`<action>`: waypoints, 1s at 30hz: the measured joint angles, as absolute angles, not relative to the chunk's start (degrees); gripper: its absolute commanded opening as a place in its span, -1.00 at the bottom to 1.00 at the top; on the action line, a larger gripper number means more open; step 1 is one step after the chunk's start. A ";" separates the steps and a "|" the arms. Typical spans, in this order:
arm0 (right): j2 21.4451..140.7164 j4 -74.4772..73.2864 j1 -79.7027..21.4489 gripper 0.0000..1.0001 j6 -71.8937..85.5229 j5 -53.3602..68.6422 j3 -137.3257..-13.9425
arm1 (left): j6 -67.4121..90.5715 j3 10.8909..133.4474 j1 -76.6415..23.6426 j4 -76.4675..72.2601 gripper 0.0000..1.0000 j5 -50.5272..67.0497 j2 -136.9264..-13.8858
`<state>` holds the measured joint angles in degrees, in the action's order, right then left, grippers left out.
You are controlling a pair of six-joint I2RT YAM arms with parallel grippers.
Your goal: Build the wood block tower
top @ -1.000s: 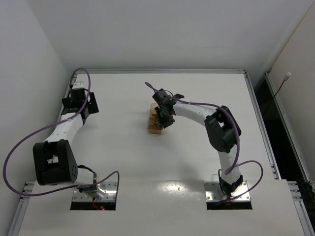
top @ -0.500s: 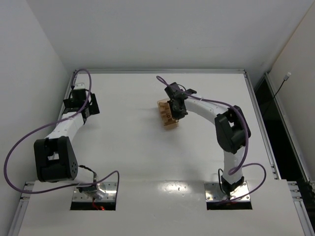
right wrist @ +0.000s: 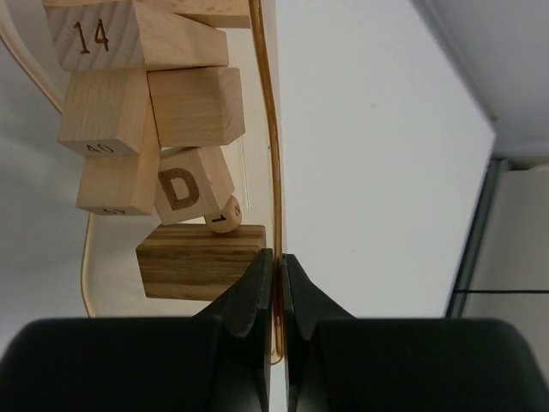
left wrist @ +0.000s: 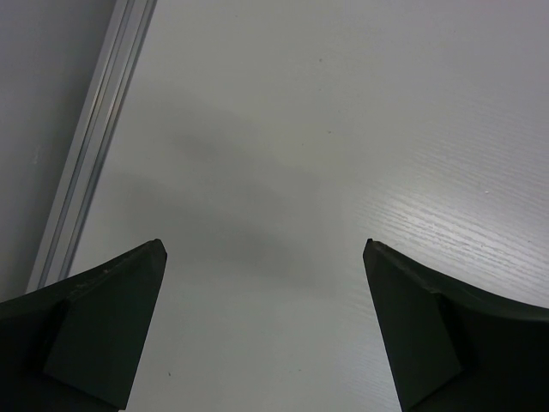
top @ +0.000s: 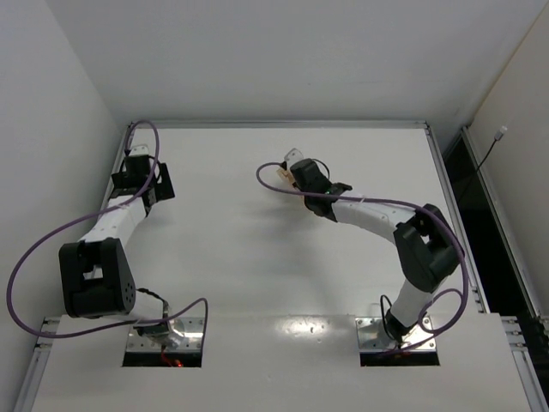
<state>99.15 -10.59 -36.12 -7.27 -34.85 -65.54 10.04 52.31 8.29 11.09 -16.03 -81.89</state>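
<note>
Since a second ago the right arm had swung rightward and back, carrying the translucent amber box away from its earlier spot near the middle of the table toward the far centre. From overhead the box showed only as a thin pale sliver at the tip of the right gripper, and I could not tell whether it touched the table.

On the right wrist camera, the right gripper was clamped tight on one thin wall of the box, one finger on each side. The wood blocks lay jumbled inside, all on the left of that wall. A darker, grainy block sat closest, just beside the left finger. Above it were a small round bead and a cube marked D, touching each other. Further from the fingers were a plain cube, a block stamped 40 and a bar stamped 14, packed close. No block was between the fingers.

The left gripper hung at the far left, well apart from the blocks. Its wrist view showed the left gripper spread wide over bare table beside the aluminium rail, holding nothing.
</note>
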 measured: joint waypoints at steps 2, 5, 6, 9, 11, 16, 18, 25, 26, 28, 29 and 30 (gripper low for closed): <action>99.18 -4.69 -36.62 -1.00 -13.87 -37.32 -62.54 | 10.17 52.31 8.29 11.11 1.00 -15.86 -81.89; 99.81 4.49 -37.23 -1.00 -23.49 -40.58 -59.07 | 10.28 52.34 8.29 11.16 1.00 -15.79 -81.89; 100.31 8.58 -37.43 -1.00 -26.79 -41.69 -57.95 | 10.39 52.34 8.29 11.16 1.00 -15.79 -81.89; 102.74 20.45 -37.95 -1.00 -37.12 -43.94 -55.61 | 10.57 52.34 8.29 11.18 1.00 -15.75 -81.89; 104.09 27.83 -38.54 -1.00 -43.24 -44.73 -54.04 | 10.59 52.34 8.29 11.25 1.00 -15.73 -81.89; 105.86 45.50 -40.36 -1.00 -59.22 -43.22 -49.01 | 10.61 52.34 8.29 11.42 1.00 -15.68 -81.89; 106.24 52.95 -41.10 -1.00 -65.89 -41.04 -45.89 | 10.66 52.36 8.29 11.49 1.00 -15.66 -81.89; 110.59 66.08 -41.89 -1.00 -82.50 -32.03 -38.87 | 11.03 52.75 8.29 12.01 1.00 -15.70 -81.89; 110.80 66.35 -41.89 -1.00 -83.94 -30.83 -38.24 | 11.03 52.90 8.29 12.03 1.00 -15.70 -81.89; 111.24 67.37 -41.89 -1.00 -86.52 -29.15 -37.28 | 11.05 53.15 8.29 12.05 1.00 -15.70 -81.87; 111.68 67.94 -41.89 -1.00 -87.74 -28.18 -37.17 | 11.05 53.21 8.29 12.08 1.00 -15.70 -81.87; 112.29 68.53 -41.87 -1.00 -89.19 -27.46 -37.12 | 11.05 53.23 8.29 12.10 1.00 -15.70 -81.87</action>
